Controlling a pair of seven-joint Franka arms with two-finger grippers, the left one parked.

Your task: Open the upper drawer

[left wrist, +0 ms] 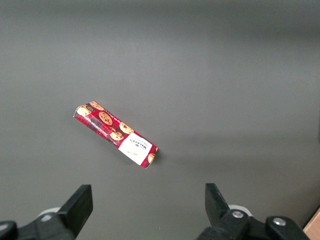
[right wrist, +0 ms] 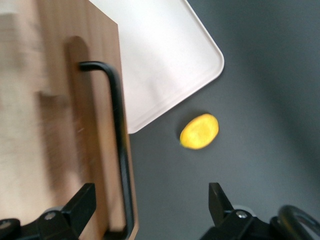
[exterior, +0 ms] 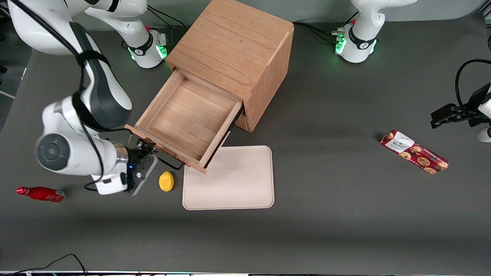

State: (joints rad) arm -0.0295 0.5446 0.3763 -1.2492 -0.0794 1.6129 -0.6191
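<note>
- On the dark grey tabletop [exterior: 345,214], a boxy wooden cabinet [exterior: 234,50] standing between the two white arm bases, with black cables running at the table edges.
- From the cabinet, the upper drawer [exterior: 188,115] pulled far out toward the front camera, its tray of light wood showing nothing inside.
- Over one corner of a flat cream tray [exterior: 234,184], the front corner of the drawer hanging; the tray itself lying flat, nearer to the front camera than the cabinet.
- Just beside the tray, a small yellow round thing [exterior: 166,181], lying apart from the tray edge and close to the hand.
- Toward the working arm's end of the tabletop, a red bottle [exterior: 41,194] lying on its side, well apart from the rest.
- Toward the parked arm's end, a red packet of cookies [exterior: 414,151] lying flat and alone.
- At the drawer front, the hand [exterior: 145,147], fingers spread wide and holding nothing.
- In the right wrist view, the thin black bar handle [right wrist: 119,150] running along the drawer front between the two dark fingertips [right wrist: 80,205], closer to one fingertip than to the other; contact with the bar cannot be told.
- In the same view, the yellow thing and a corner of the cream tray seen on the grey surface beside the drawer front.
</note>
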